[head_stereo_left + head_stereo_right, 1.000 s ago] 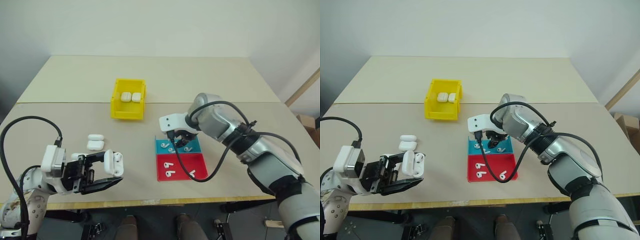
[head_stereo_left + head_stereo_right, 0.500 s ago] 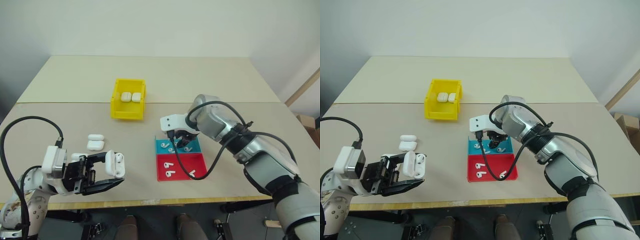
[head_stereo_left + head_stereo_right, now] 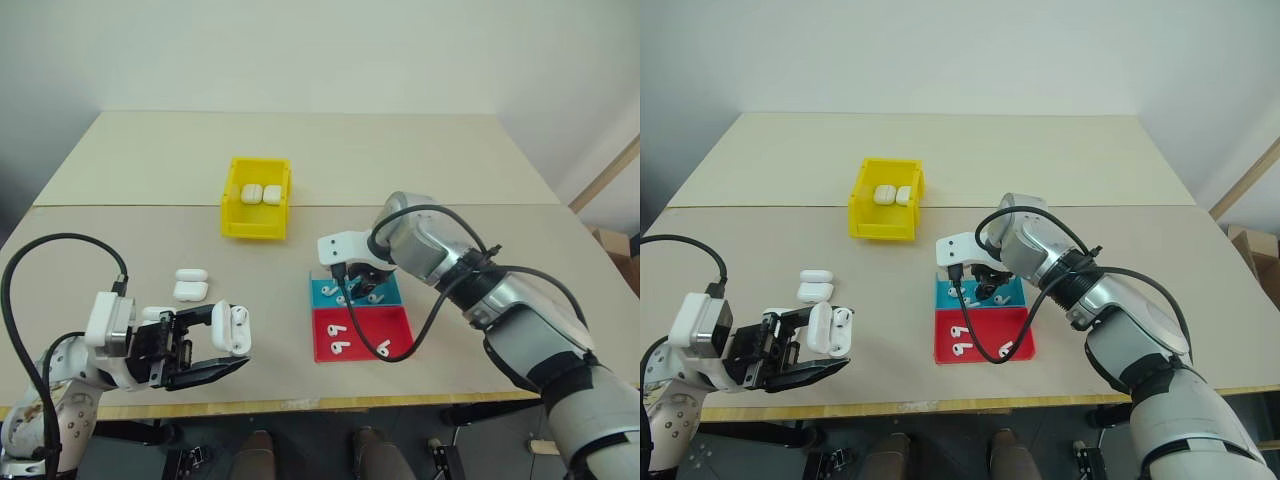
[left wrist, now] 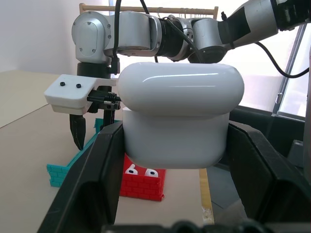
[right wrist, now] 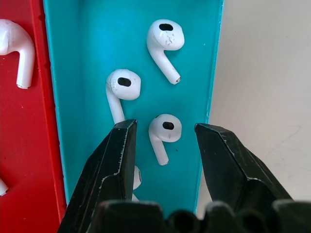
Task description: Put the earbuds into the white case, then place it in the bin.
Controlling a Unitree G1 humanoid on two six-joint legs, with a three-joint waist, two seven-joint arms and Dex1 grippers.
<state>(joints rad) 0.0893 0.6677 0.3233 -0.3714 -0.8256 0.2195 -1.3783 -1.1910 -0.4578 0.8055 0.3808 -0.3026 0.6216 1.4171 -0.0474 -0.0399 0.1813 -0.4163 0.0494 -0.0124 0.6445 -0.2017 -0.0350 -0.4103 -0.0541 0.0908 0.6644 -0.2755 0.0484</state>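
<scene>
Left gripper [image 3: 222, 345] jaws are clamped on the white case [image 3: 231, 327], lid flipped up, near the counter's [image 3: 400, 160] front-left corner. Right gripper [image 5: 165, 145] hangs over the blue tray [image 5: 87, 58], jaws spread either side of one of the earbuds [image 5: 164, 132]. The red tray [image 3: 395, 325] sits beside it. The bin [image 3: 240, 222] sits mid-counter, two cases [image 3: 261, 193] inside.
</scene>
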